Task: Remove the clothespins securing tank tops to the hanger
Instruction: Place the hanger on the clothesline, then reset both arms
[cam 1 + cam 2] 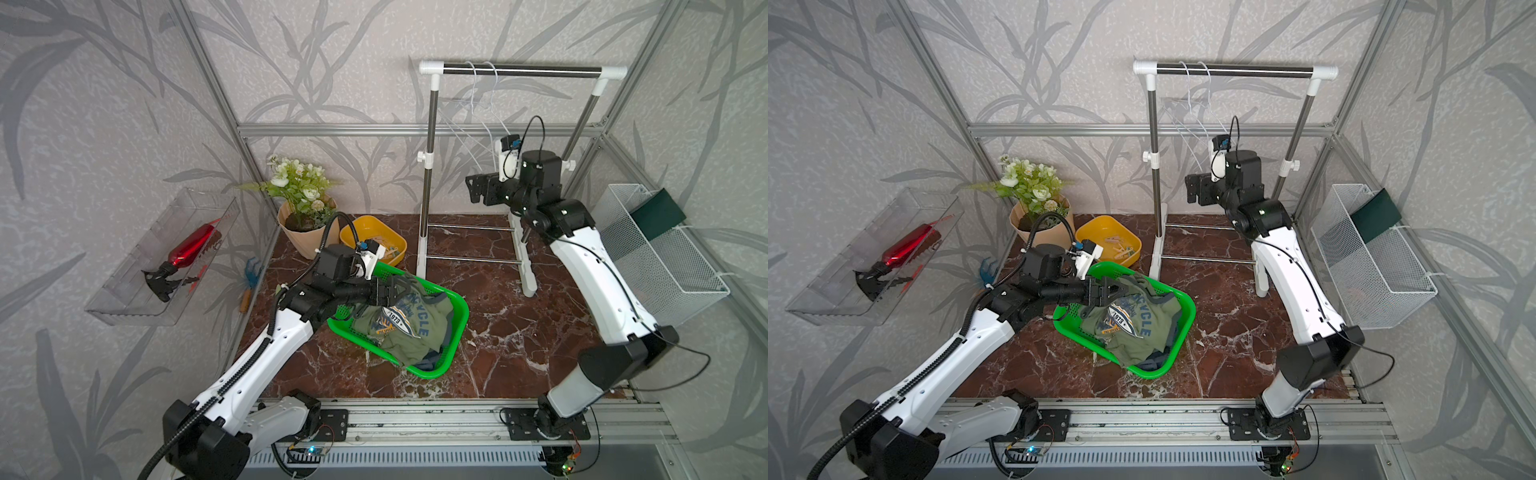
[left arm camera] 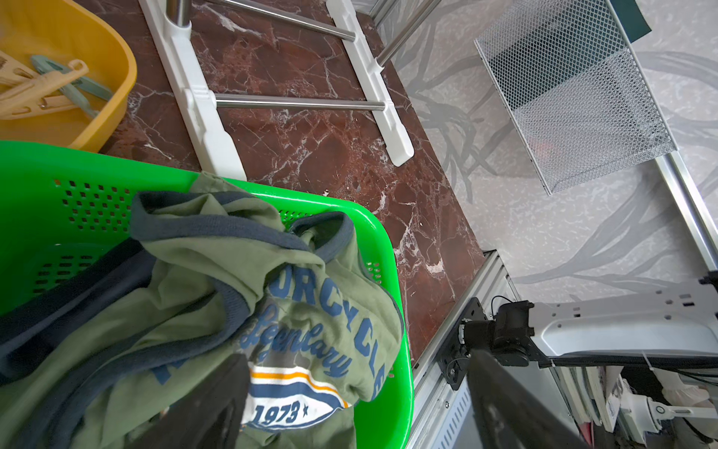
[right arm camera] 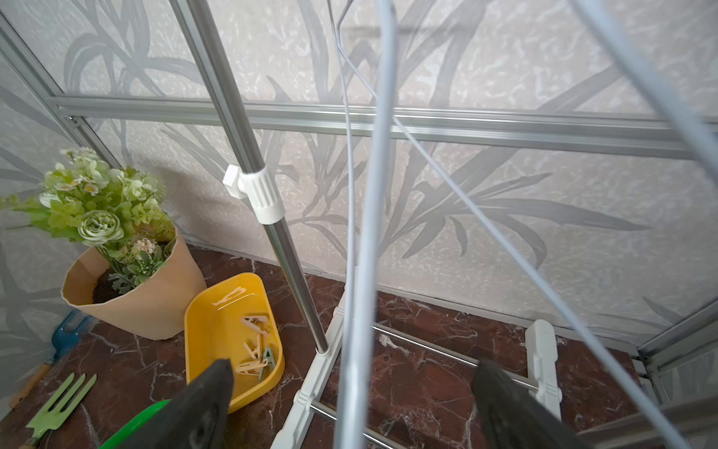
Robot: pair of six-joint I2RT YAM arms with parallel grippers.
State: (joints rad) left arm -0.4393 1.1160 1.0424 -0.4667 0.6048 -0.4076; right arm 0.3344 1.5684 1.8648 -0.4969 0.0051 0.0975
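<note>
Pale wood-toned clothespins (image 3: 254,350) are lying loose in the yellow tray (image 3: 196,330), at about 11 o'clock from the green basket (image 1: 459,307) in a top view. None is showing on the white wire hangers (image 1: 484,108), which are hanging bare from the rack (image 1: 519,70) toward 1 o'clock of the table. One olive tank top (image 1: 409,328) is sitting crumpled in the basket, with darker blue-grey fabric (image 1: 430,362), likely the second top, peeking out at 5 o'clock. Judging handling: pins light, stiff, springy, so pinch the tail ends; cloth soft, limp, prone to snagging, so take a bunched fold or strap. Left gripper (image 1: 390,291) is reaching roughly level over the basket near its 11 o'clock rim, jaws spread, nothing pinched, fabric just beneath. Right gripper (image 1: 471,190) is hovering raised at the hangers, pointing toward 9 o'clock, jaws wide, one hanger wire passing between them ungripped.
</note>
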